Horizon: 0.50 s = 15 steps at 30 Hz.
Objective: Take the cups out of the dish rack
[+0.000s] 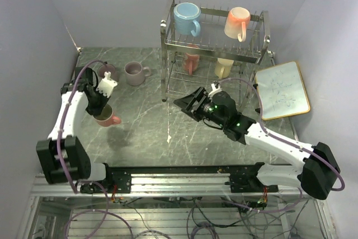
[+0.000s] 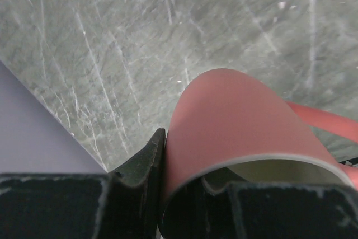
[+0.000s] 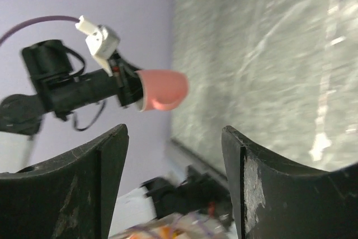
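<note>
Between the left claw's (image 1: pixel 103 111) fingers, a salmon mug (image 2: pixel 235 121) is grasped by its rim, above the bench (image 1: pixel 148 121). The right claw (image 3: pixel 174 138) gapes empty, facing that mug. Close beside it stands the dish rack (image 1: pixel 165 65), carrying four mugs.

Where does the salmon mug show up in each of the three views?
Top external: salmon mug at left, under the left gripper.
Left wrist: fills the lower right.
Right wrist: small, upper left of centre.
Shared landmark: the left gripper, clamped on its rim.
</note>
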Available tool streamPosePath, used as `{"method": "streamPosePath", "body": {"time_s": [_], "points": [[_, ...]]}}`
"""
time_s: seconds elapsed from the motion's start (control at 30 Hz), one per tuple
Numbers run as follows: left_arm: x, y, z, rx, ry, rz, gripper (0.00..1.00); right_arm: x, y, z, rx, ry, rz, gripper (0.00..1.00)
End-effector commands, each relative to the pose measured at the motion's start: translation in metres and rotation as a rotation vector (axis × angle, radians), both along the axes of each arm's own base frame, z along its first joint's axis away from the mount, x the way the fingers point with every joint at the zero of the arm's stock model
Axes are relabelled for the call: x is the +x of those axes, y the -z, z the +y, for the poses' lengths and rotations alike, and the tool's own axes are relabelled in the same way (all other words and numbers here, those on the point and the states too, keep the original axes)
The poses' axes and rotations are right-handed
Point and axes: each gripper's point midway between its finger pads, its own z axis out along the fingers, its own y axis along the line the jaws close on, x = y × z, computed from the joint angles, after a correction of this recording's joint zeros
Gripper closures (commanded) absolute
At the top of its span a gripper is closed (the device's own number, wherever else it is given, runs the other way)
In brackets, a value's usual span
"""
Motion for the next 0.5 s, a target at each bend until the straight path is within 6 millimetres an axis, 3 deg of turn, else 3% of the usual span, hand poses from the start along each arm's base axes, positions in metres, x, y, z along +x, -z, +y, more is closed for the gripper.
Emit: {"method": "streamPosePath", "body": {"time_s": [0.0, 0.23, 0.47], "points": [[0.021, 0.009, 0.028, 0.096, -0.135, 0.064, 0.93, 0.025, 0.028, -0.051, -0.393, 0.141, -0.103, 0.31], [0.041, 0.038, 0.043, 0.092, -0.202, 0.144, 0.93, 0.048, 0.023, -0.092, -0.645, 0.271, -0.212, 0.25], [0.057, 0.056, 0.06, 0.126, -0.239, 0.177, 0.93, 0.055, 0.03, -0.109, -0.719, 0.313, -0.224, 0.25]]}}
